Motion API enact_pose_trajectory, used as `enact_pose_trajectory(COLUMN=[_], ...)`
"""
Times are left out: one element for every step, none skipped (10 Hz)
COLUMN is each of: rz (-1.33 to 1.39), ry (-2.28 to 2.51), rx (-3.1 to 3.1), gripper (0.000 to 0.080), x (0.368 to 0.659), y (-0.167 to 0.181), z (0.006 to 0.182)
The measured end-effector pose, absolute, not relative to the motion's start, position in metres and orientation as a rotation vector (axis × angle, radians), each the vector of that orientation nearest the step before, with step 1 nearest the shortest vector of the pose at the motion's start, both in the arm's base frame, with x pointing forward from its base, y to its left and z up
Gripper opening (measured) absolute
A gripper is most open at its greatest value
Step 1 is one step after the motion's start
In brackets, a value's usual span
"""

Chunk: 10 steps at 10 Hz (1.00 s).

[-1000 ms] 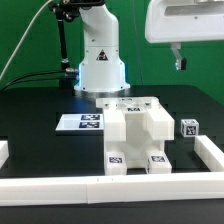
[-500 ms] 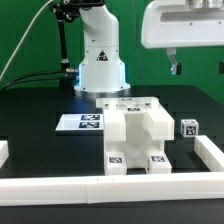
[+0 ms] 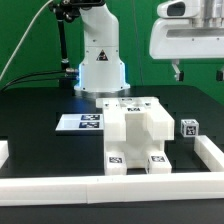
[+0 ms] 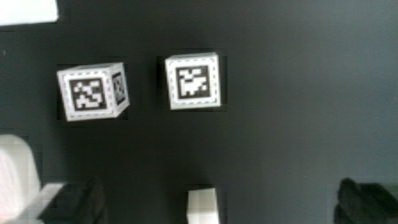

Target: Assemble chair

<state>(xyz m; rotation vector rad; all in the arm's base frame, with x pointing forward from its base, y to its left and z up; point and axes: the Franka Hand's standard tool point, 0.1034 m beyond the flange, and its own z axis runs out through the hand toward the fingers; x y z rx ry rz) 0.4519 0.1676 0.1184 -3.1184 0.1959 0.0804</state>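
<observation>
The chair's blocky white parts (image 3: 135, 125) stand joined in the middle of the black table, with tags on top and on the front feet. A small white tagged block (image 3: 189, 127) sits alone to the exterior view's right of them. My gripper (image 3: 200, 70) hangs high above that side, open and empty. In the wrist view two white tagged faces (image 4: 93, 92) (image 4: 196, 80) lie side by side on the black surface below. My gripper (image 4: 221, 205) shows its dark fingers (image 4: 71, 205) wide apart at the frame's edge, with a white piece end (image 4: 205, 205) between them.
The marker board (image 3: 78, 122) lies flat to the exterior view's left of the chair parts. A low white rim wall (image 3: 100, 186) runs along the front and both sides. The robot base (image 3: 98, 60) stands behind.
My gripper has come down slightly and the hand has turned. The chair parts and the small block have not moved.
</observation>
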Motion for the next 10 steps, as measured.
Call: enact_pose_trajectory(rz=[0.081, 0.081, 0.026, -0.004, -0.007, -0.034, -0.023, -0.006, 0.003, 0.019], ry=[0.195, 0.198, 0.264, 0.331, 0.349, 0.348, 0.358, 0.362, 0.357, 0.355], rx=[-3.119, -3.120, -3.094, -3.080, -3.078, -3.082, -3.090, -3.097, -3.104, -3.115], gripper=[0.0649, 0.0649, 0.0649, 0.0649, 0.0649, 0.0649, 0.0649, 0.0649, 0.0649, 0.0649], x=[0.452, 0.451, 0.452, 0.440, 0.432, 0.433, 0.429, 0.425, 0.423, 0.420], y=[0.168, 0.167, 0.159, 0.151, 0.150, 0.150, 0.152, 0.156, 0.157, 0.156], z=[0.118, 0.116, 0.104, 0.088, 0.080, 0.074, 0.065, 0.059, 0.054, 0.046])
